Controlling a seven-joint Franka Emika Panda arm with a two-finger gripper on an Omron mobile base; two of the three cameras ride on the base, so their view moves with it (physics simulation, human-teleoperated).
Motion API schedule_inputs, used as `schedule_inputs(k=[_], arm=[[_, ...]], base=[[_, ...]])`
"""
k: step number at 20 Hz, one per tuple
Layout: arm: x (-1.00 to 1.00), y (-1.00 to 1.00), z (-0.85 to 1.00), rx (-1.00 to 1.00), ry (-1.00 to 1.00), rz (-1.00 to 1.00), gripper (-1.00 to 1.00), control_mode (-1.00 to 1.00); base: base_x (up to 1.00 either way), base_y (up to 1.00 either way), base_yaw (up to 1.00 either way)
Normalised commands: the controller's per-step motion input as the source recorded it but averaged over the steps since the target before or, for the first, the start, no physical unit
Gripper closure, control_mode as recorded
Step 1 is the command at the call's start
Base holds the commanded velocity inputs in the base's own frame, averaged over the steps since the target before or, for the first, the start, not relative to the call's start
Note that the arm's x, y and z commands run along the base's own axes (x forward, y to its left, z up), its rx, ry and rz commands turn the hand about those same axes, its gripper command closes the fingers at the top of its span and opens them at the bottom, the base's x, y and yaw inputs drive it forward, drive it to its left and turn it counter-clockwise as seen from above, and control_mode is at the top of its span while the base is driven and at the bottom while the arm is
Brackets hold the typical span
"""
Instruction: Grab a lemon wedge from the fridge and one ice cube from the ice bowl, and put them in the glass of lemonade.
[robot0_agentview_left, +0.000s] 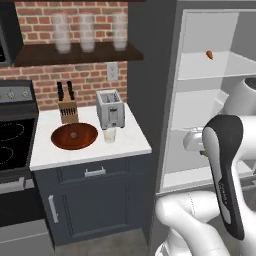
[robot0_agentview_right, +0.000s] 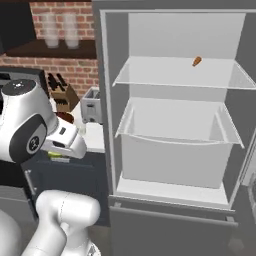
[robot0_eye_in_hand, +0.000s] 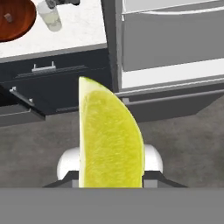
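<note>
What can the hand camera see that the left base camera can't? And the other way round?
Hand view: the lemon wedge really close up, its juicy cut face standing up in the gripper.
Left base view: the toaster, the knife block, the jars on the shelf, the stove, and a small orange lump on the fridge shelf.
Both: the ice bowl, the glass of lemonade beside it on the white counter, and the open fridge.

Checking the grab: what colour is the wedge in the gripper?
Yellow-green, the lemon wedge; clearest in the hand view.
</note>
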Motion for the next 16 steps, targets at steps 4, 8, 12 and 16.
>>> schedule_inputs(k=[4, 8, 12, 16], arm=[[0.0, 0.0, 0.0, 0.0, 0.0, 0.0, 1.0, 1.0], [0.0, 0.0, 0.0, 0.0, 0.0, 0.0, 1.0, 1.0], [0.0, 0.0, 0.0, 0.0, 0.0, 0.0, 1.0, 1.0], [0.0, 0.0, 0.0, 0.0, 0.0, 0.0, 1.0, 1.0]], base=[[0.23, 0.91, -0.02], [0.31, 0.46, 0.0], [0.5, 0.36, 0.0], [0.57, 0.23, 0.0]])
